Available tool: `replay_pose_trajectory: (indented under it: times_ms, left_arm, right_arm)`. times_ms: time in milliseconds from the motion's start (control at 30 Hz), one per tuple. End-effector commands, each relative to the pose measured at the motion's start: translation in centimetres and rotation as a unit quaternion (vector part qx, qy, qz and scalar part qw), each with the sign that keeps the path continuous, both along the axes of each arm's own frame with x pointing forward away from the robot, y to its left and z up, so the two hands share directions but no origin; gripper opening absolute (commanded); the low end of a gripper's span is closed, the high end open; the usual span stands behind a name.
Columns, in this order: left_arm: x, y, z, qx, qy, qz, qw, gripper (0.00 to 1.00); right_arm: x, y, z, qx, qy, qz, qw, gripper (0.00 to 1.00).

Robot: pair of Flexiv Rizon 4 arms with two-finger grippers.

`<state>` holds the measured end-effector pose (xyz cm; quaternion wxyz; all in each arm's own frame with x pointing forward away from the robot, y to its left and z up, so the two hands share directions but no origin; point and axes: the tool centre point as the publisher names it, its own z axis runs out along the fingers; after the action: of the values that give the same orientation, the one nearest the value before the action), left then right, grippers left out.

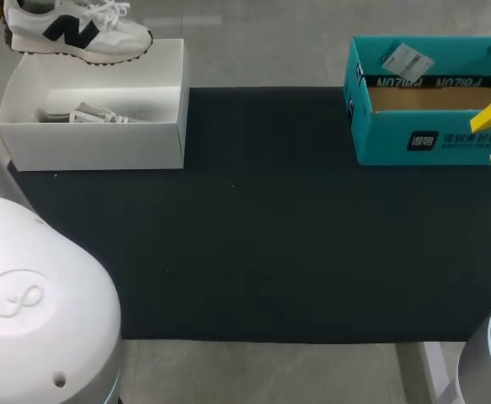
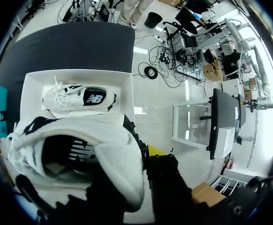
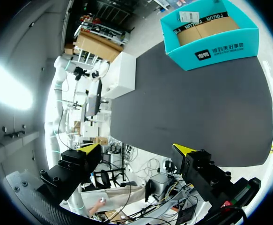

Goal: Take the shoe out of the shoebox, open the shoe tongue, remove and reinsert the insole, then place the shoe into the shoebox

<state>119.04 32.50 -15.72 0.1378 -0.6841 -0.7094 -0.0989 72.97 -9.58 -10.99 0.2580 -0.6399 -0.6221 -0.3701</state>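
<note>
Left end effector (image 2: pixel 143 157) is clenched on the heel of a white shoe (image 1: pixel 77 32) with a dark side mark. The shoe is held in the air, sole down, over the far edge of the white shoebox (image 1: pixel 93 139). A second shoe (image 1: pixel 93 115) of the same kind is seen standing upright inside the shoebox. Right end effector (image 3: pixel 136 150) is released, with nothing between its yellow-tipped fingers. It is placed well to the right of the shoebox, just beside a teal box (image 1: pixel 430 139) across the dark worktop (image 1: pixel 253 252).
</note>
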Motion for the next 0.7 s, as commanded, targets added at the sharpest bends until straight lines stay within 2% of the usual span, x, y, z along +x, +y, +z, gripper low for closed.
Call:
replay_pose_trajectory:
  times_ms: [33, 133, 567, 700]
  left_arm:
    - [0.3, 0.3, 0.4, -0.014, -0.001, -0.011, 1.0, 0.0]
    - [0.6, 0.2, 0.3, -0.019, -0.003, -0.046, 0.999, 0.0]
    - [0.6, 0.2, 0.3, -0.019, -0.003, -0.046, 0.999, 0.0]
    - [1.1, -1.0, -1.5, -0.048, -0.076, -0.04, 0.995, 0.0]
  right_arm:
    - [0.0, 0.0, 0.0, -0.001, 0.0, -0.001, 1.0, 1.0]
    - [0.0, 0.0, 0.0, -0.001, 0.0, -0.001, 1.0, 1.0]
    - [0.0, 0.0, 0.0, -0.001, 0.0, -0.001, 1.0, 1.0]
    - [0.0, 0.0, 0.0, -0.001, 0.0, -0.001, 1.0, 1.0]
